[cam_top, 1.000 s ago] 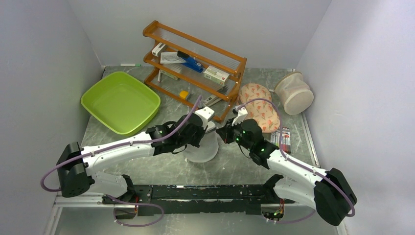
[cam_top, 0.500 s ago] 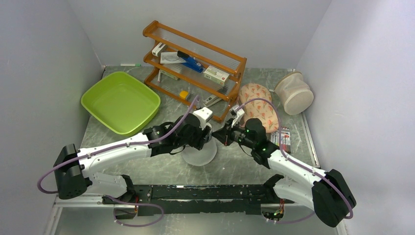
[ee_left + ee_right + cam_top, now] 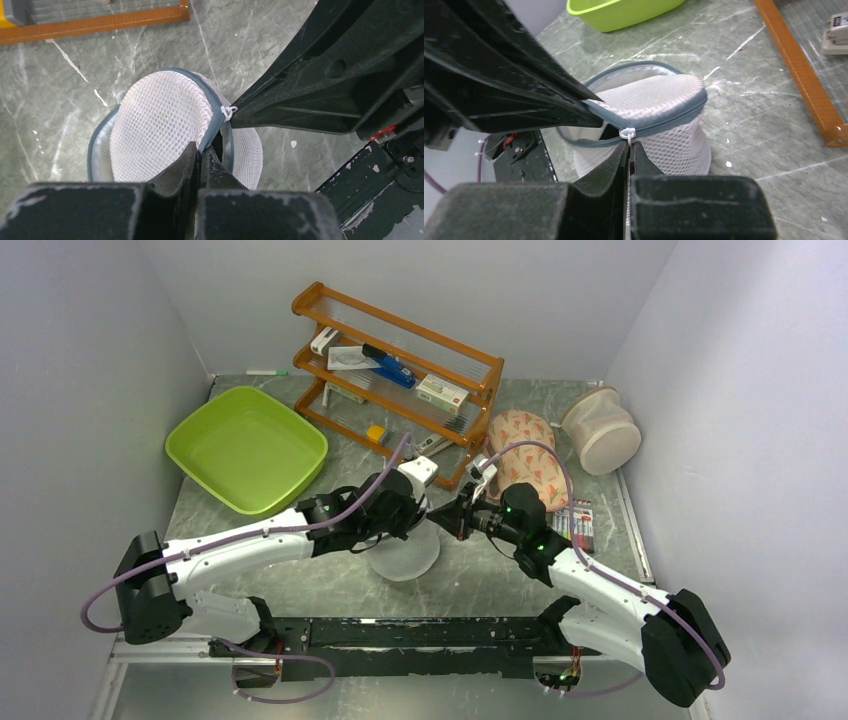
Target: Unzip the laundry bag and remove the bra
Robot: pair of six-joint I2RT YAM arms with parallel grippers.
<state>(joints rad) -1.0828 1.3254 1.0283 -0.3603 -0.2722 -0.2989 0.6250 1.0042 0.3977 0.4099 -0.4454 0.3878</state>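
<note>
I'm looking down at the grey marbled surface [image 3: 480, 580]. The wooden rack [image 3: 400, 330] stands at the back and the lime-green basin [image 3: 245, 445] sits at the back left. Toward the right rear lies an orange-patterned pouch [image 3: 530, 465], with a beige mesh cylinder [image 3: 602, 430] on its side just beyond it in the corner. Both arms reach in to meet over the middle of the surface. The laundry bag [image 3: 405, 555] stands there upright, in front of the rack and well apart from the pouch. My wrist views show its white mesh wall and a disc lid edged in grey zip tape [image 3: 160, 125] [image 3: 659, 100]. The lid is tilted up along one side, and a dark gap shows beneath the raised edge. I cannot make out what is inside. The left tool [image 3: 200, 150] [image 3: 428, 510] comes in from the left with its fingers pressed together, pinching the grey edge of the lid. The right tool [image 3: 629, 146] [image 3: 458, 520] comes in from the opposite side, also closed. Its tips are clamped on the small white zip pull [image 3: 626, 133] [image 3: 229, 112], which sits on the zip line at the rim, just beside where the left tool grips.
</note>
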